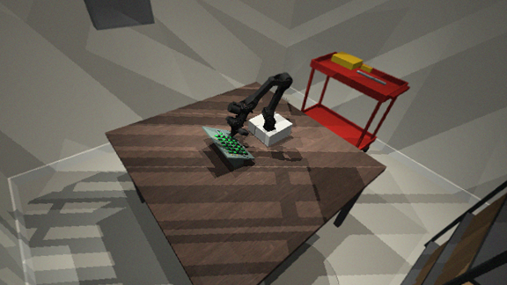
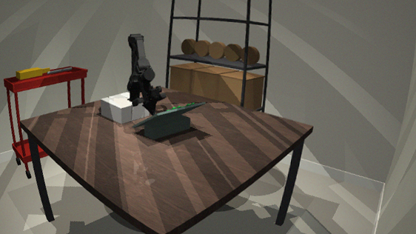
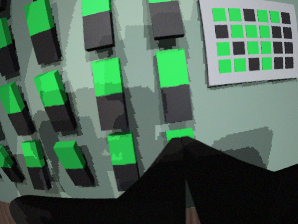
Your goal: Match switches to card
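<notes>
The tilted green-grey panel (image 1: pixel 209 130) (image 2: pixel 146 120) (image 3: pixel 235 116) carries rows of rocker switches, each with a green far half and a dark grey near half. The card (image 3: pixel 212 55) lies right of the grid; its far row reads green, green, dark, green, green, dark, and its near row green, green, dark, green, dark, dark. My gripper (image 1: pixel 232 134) (image 2: pixel 153 113) (image 3: pixel 180 145) is shut and empty. Its tips are at the near row's rightmost switch (image 3: pixel 179 133), hiding all but its green end. Whether they touch, and which end is raised, I cannot tell.
The arm stands on a white block (image 1: pixel 269 137) (image 2: pixel 115 110) on the wooden table (image 1: pixel 215 205) (image 2: pixel 182 166). A red cart (image 1: pixel 346 78) (image 2: pixel 47 78) stands beyond the table. A shelf rack (image 2: pixel 218 63) stands behind it. Striped shadows cross the panel and table.
</notes>
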`<act>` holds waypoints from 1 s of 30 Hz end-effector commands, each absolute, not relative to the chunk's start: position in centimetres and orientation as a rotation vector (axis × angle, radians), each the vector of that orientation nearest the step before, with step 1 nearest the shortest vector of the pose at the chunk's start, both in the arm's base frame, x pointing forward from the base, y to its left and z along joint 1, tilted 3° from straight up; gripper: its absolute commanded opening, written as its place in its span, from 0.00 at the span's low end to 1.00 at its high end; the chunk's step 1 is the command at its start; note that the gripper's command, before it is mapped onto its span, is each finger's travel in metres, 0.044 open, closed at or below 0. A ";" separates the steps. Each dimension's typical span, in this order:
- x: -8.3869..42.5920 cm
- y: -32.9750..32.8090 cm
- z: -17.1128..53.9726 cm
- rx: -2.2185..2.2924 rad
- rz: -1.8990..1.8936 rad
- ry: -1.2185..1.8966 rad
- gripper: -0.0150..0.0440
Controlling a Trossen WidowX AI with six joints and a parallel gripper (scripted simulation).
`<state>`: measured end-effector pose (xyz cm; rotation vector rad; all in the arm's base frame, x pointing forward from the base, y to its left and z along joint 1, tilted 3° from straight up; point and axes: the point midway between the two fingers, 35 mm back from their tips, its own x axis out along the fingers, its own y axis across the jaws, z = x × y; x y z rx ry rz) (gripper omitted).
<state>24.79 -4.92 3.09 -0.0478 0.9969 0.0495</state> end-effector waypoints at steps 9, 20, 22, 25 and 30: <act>24.8 -5.0 2.8 -0.045 0.044 1.002 0.25; 24.9 -5.0 2.7 -0.045 0.044 1.002 0.25; 24.9 -5.0 2.7 -0.045 0.044 1.002 0.25; 24.9 -5.0 2.6 -0.045 0.044 1.002 0.25; 25.0 -5.0 2.6 -0.045 0.044 1.002 0.25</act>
